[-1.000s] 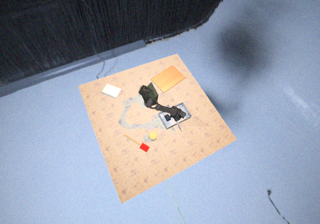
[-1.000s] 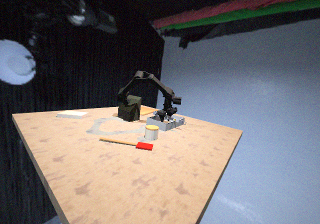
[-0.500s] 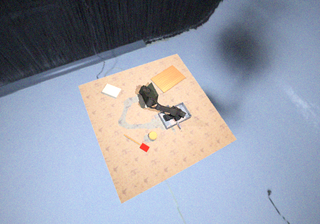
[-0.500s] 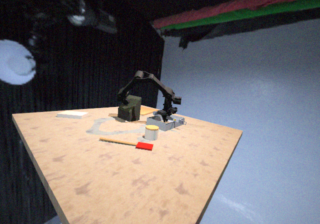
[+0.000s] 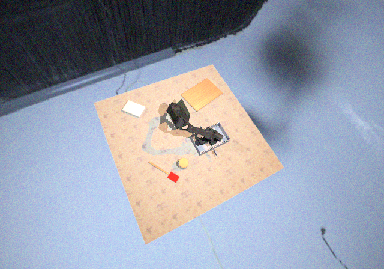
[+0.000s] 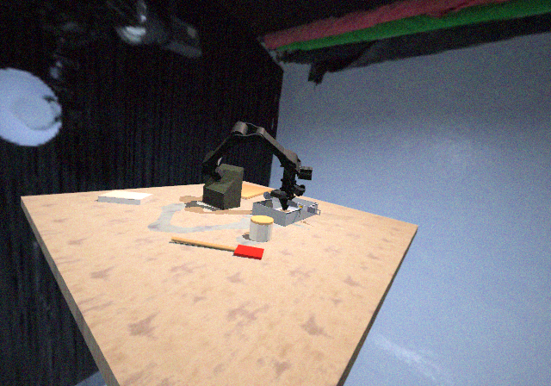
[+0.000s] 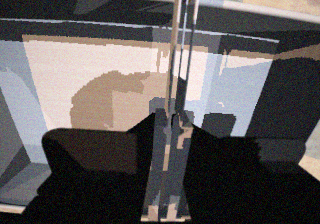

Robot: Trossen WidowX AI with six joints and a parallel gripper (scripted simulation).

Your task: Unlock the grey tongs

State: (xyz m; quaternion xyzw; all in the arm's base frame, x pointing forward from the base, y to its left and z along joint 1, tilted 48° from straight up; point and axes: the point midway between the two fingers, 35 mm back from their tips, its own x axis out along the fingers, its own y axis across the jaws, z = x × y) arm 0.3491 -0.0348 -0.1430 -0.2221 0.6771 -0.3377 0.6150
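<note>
Across the grey roasting tin (image 5: pixel 224 132) (image 6: pixel 286 218) (image 7: pixel 295 21) on the patterned bench (image 5: pixel 198 191) (image 6: pixel 213 310), the slim grey tongs (image 5: pixel 214 151) (image 6: pixel 313 211) (image 7: pixel 184 59) lie with one end past its rim. Pointing down, my black claw (image 5: pixel 208 140) (image 6: pixel 285 207) (image 7: pixel 164 118) is closed on them. The wooden board (image 5: pixel 202 94) (image 6: pixel 254 190) waits well apart, on the bench's far side. If my grip is off their balance point, the tongs could swivel or slip as I lift; raised too little, they could catch the rim and drag the tin. Squeezed without tips down, they would likely stay locked.
</note>
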